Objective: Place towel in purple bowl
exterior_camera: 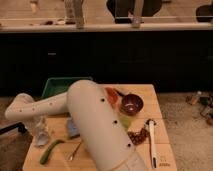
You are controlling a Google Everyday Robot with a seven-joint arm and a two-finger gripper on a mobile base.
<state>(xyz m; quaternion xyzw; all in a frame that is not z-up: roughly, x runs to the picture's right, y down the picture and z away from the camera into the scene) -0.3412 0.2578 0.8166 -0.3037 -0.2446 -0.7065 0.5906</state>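
Note:
The towel, a small pale cloth, lies near the left edge of the wooden table. My gripper hangs straight down from the white forearm and sits right on top of the towel, hiding part of it. The purple bowl stands toward the back right of the table, dark and glossy inside, far to the right of the gripper. My thick white upper arm crosses the middle of the table and hides what lies under it.
A green tray sits at the back left. A blue sponge lies beside the arm. A green vegetable and a spoon lie in front. An orange object, brown snack and white brush are on the right.

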